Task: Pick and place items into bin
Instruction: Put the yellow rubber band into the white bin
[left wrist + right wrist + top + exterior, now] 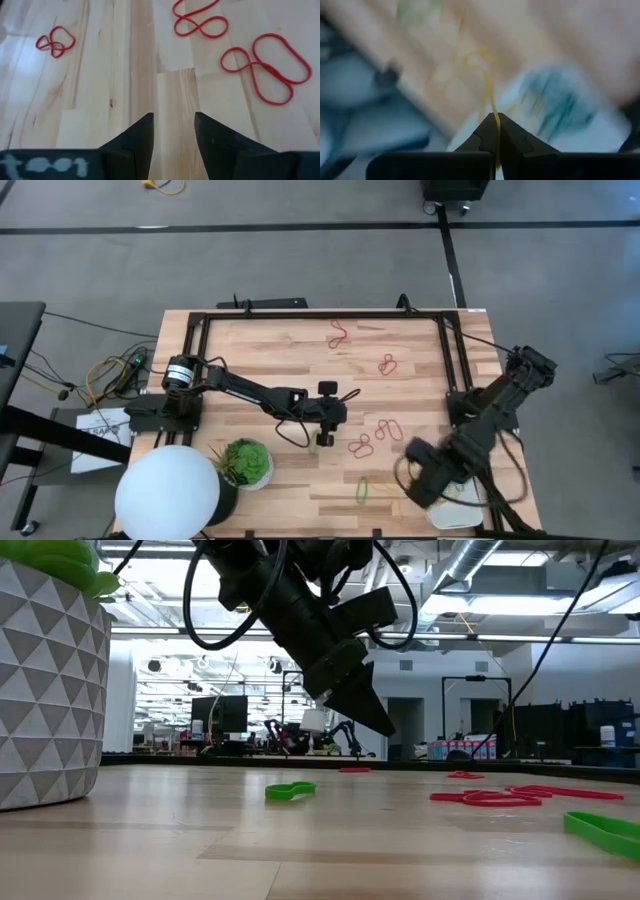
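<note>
Wooden slats fill the table (300, 340) from above, with red rubber-band loops (387, 363) scattered across it and a green loop (362, 489) near the front edge. Your left gripper (322, 438) hangs over bare wood beside the potted plant (247, 462); your right gripper (420, 480) sits over the white bin (458, 510) at the front right corner.

At table height, the left arm's fingers slant down above bare wood, clear of the surface.

Past the left wrist, the fingers (141, 135) stand apart with nothing between them, and red loops (265, 65) lie ahead.

Past the right wrist, the pinched gripper (495, 120) holds a thin yellow band (487, 85), seemingly over the bin (560, 110), though that view smears.

You look to be at the drop: part the right fingers over the bin next, then lower the left onto a loop.
</note>
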You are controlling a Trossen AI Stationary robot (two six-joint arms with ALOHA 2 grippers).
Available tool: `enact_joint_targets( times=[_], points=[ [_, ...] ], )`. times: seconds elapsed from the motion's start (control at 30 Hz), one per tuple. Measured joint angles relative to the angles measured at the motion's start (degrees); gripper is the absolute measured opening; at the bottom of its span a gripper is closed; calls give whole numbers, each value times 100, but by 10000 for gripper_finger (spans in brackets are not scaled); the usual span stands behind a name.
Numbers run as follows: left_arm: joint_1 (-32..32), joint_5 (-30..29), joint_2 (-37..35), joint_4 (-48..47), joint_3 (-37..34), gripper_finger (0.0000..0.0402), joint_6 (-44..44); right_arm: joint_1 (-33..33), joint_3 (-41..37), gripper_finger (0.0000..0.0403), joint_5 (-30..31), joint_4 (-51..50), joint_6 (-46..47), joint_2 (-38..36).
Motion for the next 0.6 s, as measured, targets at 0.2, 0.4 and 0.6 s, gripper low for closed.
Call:
enact_joint_targets(
  times=[0.2,0.4,0.6],
  points=[
    [-2,22,0,-17,0,133,-4,1024,5,0,-330,-110,953,100],
    [0,23,0,-6,0,133,-8,1748,-62,0,-264,-605,1943,322],
    [-2,26,0,2,0,133,-105,2168,-62,0,0,-653,2517,569]
  ],
)
